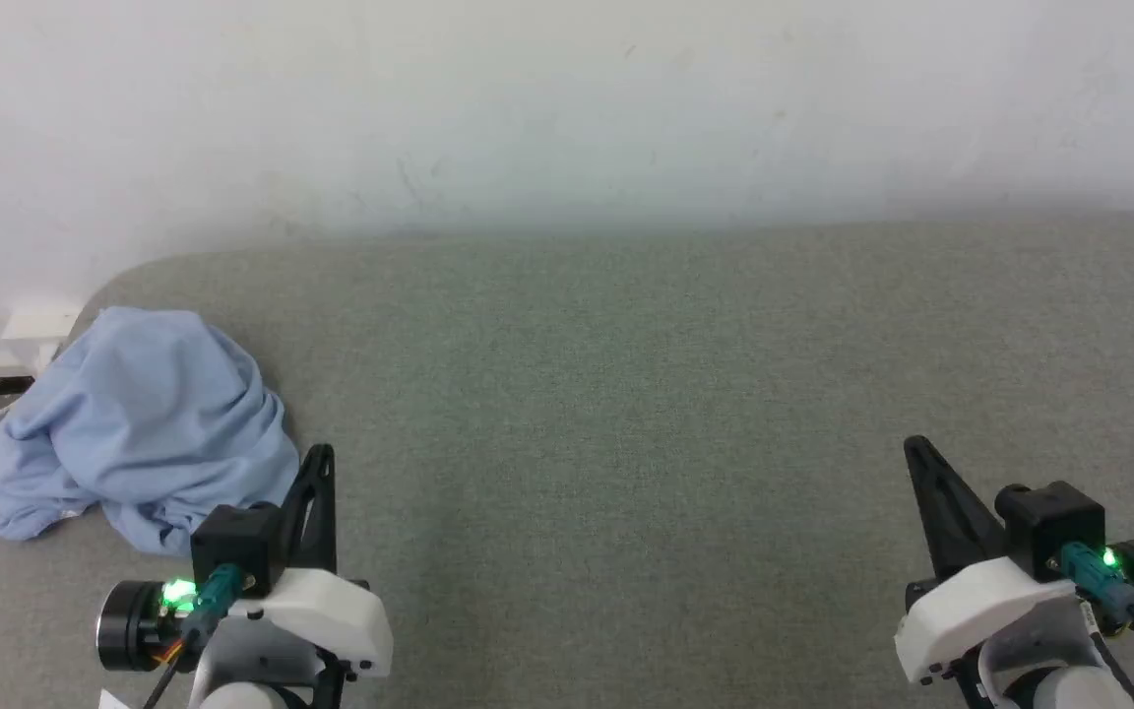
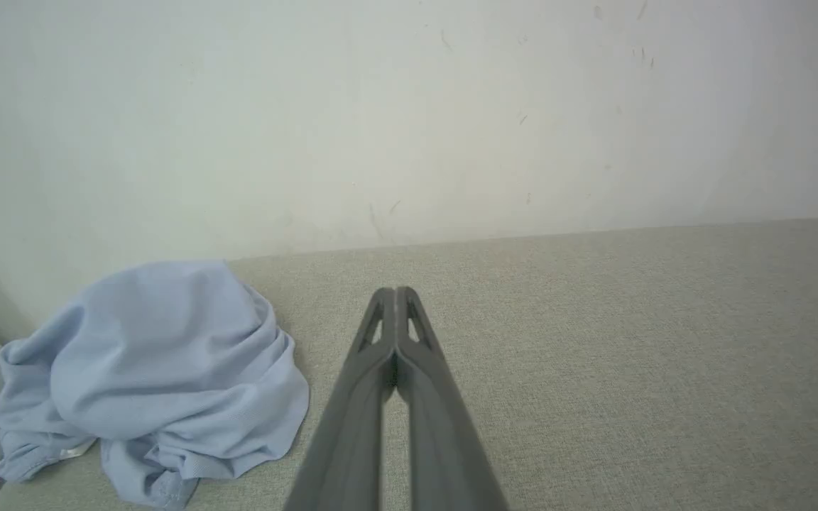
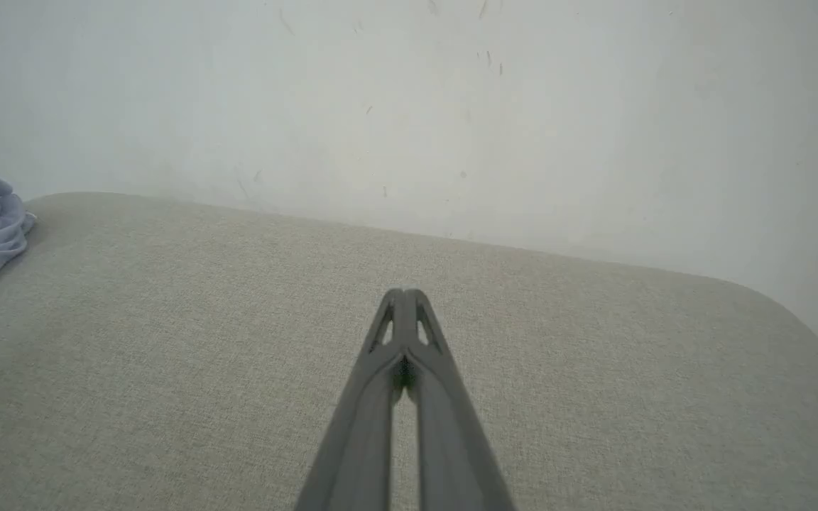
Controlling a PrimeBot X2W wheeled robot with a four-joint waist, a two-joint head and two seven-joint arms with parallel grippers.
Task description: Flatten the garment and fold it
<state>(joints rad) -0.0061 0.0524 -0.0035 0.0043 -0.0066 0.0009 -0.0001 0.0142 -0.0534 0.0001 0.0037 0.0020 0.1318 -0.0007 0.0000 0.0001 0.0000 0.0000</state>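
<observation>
We see the garment (image 1: 139, 423) lying in a crumpled light blue heap at the left edge of the grey padded surface (image 1: 626, 374), not far from the white wall (image 1: 567, 98) behind it. Our left gripper (image 1: 323, 455) sits just beside the heap on its near right, the two dark fingers pressed together and holding nothing; our right gripper (image 1: 914, 448) is well apart on the right, likewise closed on nothing

No readable text, label, brand, number or sign in any view. Small pale patch (image 2: 74, 450) at lower edge of garment (image 2: 146, 369): too small to read.
</observation>
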